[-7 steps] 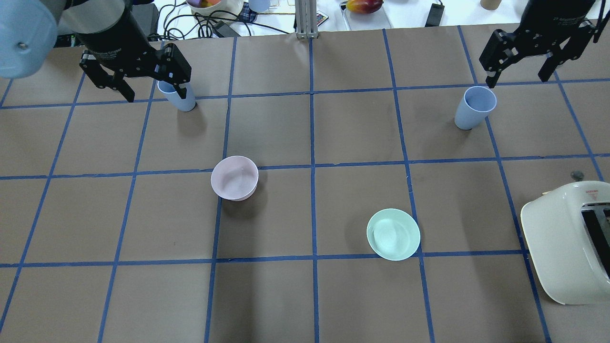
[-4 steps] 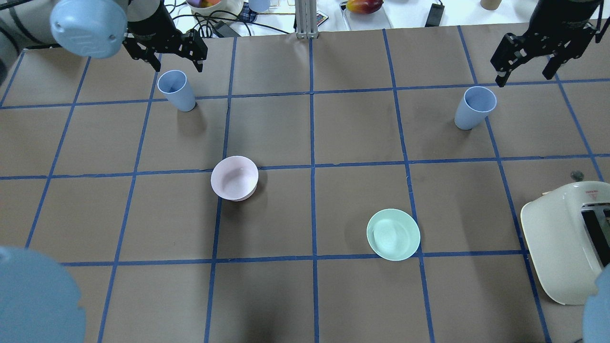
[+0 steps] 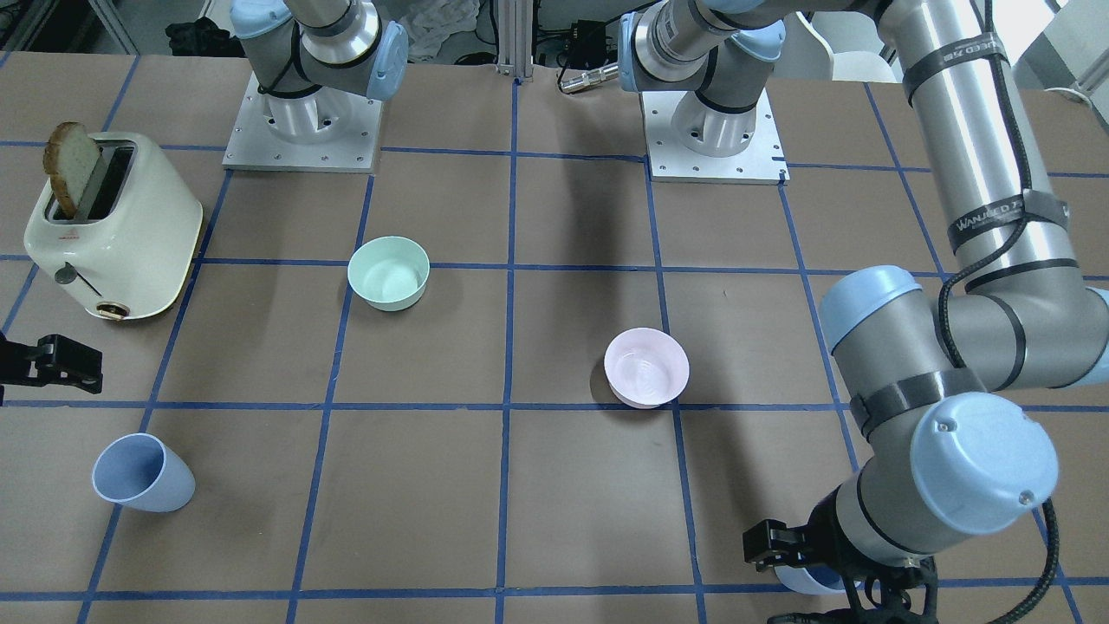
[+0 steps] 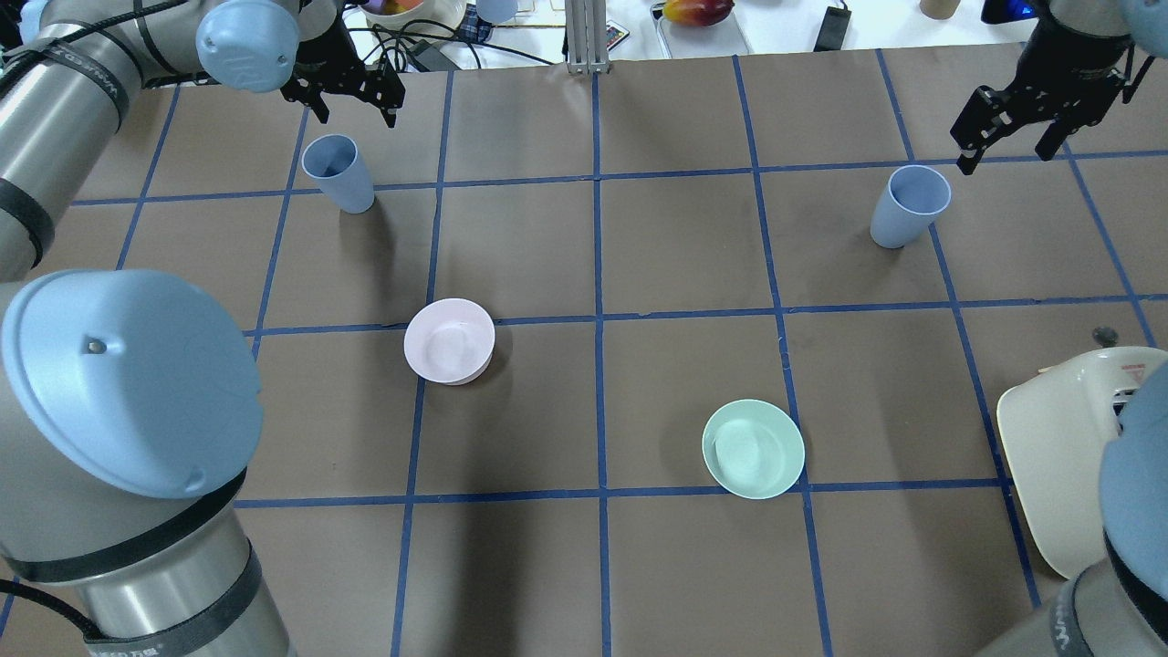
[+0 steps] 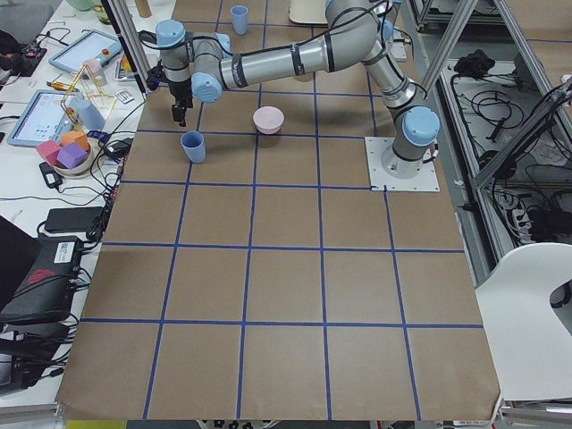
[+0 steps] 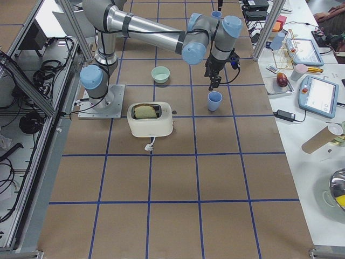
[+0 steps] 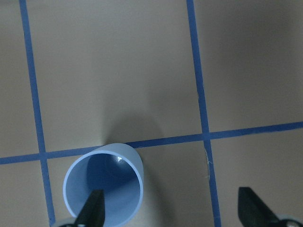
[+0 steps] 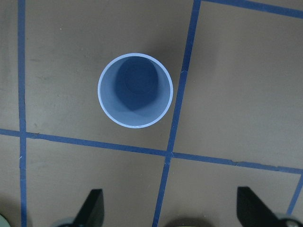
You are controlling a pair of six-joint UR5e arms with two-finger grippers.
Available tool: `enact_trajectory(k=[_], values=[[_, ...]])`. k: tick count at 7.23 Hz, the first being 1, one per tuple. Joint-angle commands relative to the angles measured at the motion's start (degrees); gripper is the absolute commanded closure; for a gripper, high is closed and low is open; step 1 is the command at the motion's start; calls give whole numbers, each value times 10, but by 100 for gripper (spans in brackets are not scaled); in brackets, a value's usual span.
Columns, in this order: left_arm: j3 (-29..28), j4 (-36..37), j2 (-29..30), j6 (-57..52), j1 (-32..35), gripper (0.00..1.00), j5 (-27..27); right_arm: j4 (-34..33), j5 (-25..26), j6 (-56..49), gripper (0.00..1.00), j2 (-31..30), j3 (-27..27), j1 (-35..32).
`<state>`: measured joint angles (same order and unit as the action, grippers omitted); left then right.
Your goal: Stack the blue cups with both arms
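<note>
Two blue cups stand upright and apart on the table: the left cup (image 4: 338,173) (image 7: 104,189) (image 5: 192,146) and the right cup (image 4: 908,205) (image 8: 135,90) (image 3: 139,475) (image 6: 214,100). My left gripper (image 4: 356,109) (image 7: 173,213) is open and empty, above and just past the left cup. In the left wrist view one finger (image 7: 92,213) overlaps that cup's rim. My right gripper (image 4: 1004,155) (image 8: 173,208) is open and empty, above and just beyond the right cup. In the front-facing view my left arm hides most of the left cup (image 3: 806,579).
A pale pink bowl (image 4: 449,339) sits left of centre and a mint-green bowl (image 4: 753,447) right of centre. A cream toaster (image 3: 113,225) holding a bread slice stands by the right arm's side. Cables and clutter lie beyond the table's far edge.
My left gripper has come down from high above the left cup to beyond it, nearer the far edge. My right gripper has moved and come lower. Both cups stand where they were.
</note>
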<state>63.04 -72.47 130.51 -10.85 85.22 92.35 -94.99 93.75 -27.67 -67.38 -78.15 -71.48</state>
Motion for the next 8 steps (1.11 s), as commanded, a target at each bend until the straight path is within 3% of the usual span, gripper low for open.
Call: enact_trajectory(k=[1,2,3,4,7,8], values=[[29,-3,12,0,-12,10,15,-11,-2,-8,0,21,3,14],[36,2,12,0,-12,44,17,-34,-8,-6,0,29,1,18],[36,2,12,0,-12,87,14,-54,-29,-11,0,43,2,20],[36,2,13,1,-12,100,14,-64,-30,-18,0,55,1,23],[32,-2,4,11,-4,100,13,-65,-31,-17,0,71,2,25],[31,-6,-12,37,28,100,13,-65,-31,-16,0,75,3,25]])
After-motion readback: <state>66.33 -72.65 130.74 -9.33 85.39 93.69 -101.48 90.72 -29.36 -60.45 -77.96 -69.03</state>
